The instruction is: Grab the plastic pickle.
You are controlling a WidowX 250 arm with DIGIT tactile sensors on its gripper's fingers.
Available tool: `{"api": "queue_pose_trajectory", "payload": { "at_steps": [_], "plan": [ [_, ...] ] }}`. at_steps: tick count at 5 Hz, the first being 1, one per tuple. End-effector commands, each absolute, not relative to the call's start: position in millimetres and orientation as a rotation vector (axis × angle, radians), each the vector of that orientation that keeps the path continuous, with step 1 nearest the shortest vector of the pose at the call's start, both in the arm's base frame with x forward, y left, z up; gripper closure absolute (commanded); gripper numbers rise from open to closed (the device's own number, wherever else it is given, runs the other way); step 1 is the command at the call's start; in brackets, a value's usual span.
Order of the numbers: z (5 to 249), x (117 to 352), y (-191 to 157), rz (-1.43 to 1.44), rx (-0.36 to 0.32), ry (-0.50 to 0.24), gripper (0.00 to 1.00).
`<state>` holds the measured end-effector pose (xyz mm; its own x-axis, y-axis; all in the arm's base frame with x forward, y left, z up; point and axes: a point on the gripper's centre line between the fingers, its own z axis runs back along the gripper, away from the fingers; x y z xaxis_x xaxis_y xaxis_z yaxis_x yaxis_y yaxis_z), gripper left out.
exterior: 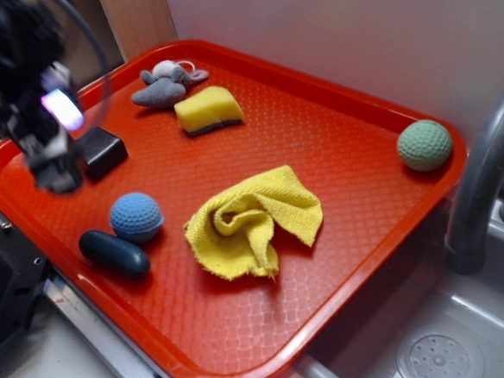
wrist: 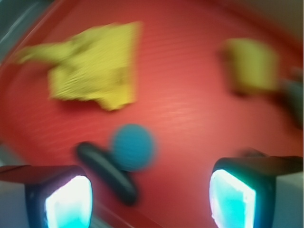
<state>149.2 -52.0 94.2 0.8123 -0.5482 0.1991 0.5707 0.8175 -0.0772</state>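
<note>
Hovering with jaws spread, our gripper holds nothing (blurred view). We see the plastic pickle just ahead, touching the blue ball.

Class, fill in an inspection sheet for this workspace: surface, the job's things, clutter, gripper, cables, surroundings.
Surface: red textured plastic tray.
Job's things: dark teal capsule-shaped plastic pickle near the tray's front edge, beside the light blue textured ball.
Clutter: crumpled yellow cloth, yellow sponge, grey stuffed toy, black square block, green textured ball.
Gripper: black gripper open, empty, above the tray.
Cables: one dark cable arching by the arm.
Surroundings: grey sink, grey faucet.
</note>
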Motion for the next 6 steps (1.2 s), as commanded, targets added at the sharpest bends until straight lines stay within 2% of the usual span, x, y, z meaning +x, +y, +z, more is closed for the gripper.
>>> {"api": "queue_pose_trajectory", "payload": {
  "at_steps": [1, 2, 3, 4, 5, 6],
  "plan": [
    [67, 135, -75, -0.864, -0.204, 0.022, 0.0],
    [69, 124, -79, -0.857, -0.182, 0.044, 0.0],
    [80, 119, -75, -0.828, -0.146, 0.002, 0.0],
    [89, 122, -70, -0.789, -0.121, -0.036, 0.0],
    [95, 131, -64, -0.77, -0.134, -0.033, 0.0],
    [109, 104, -64, -0.682, -0.143, -0.012, 0.0]
  ]
}}
